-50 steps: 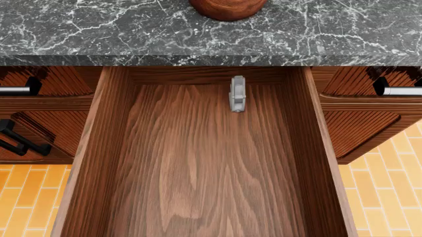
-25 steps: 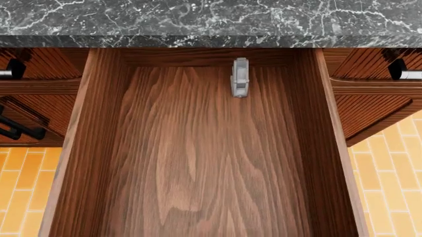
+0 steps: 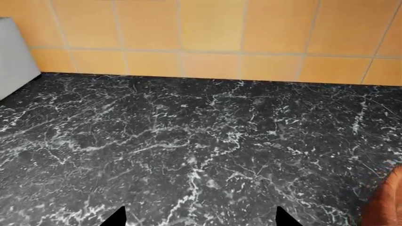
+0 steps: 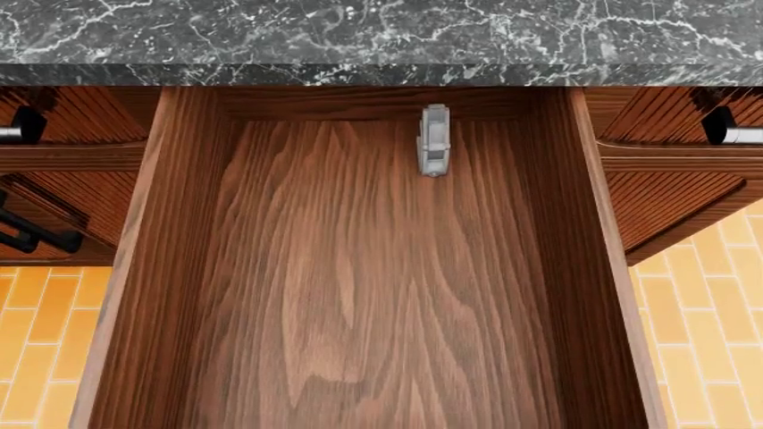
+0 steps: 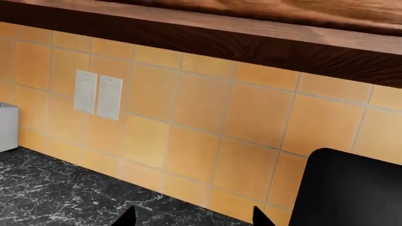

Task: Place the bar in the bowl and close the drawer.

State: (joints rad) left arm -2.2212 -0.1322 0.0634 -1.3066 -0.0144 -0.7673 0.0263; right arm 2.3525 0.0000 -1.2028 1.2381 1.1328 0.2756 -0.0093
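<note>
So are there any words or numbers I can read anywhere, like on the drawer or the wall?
None: no picture shows any readable text.
The drawer is plain wood grain, with no label.
The small grey metal piece inside it has no marks I can make out.
The two white wall plates on the tiles are blank.
The marble counter carries only white veins.

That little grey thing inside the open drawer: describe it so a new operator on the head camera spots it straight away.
Under the black marble counter edge, the wide wood-grain drawer stands pulled open. At its far end, just right of centre, a small grey metal piece lies lengthwise on the floor. It is the only loose, pale item there, unlike the silver handles on the neighbouring fronts.
</note>
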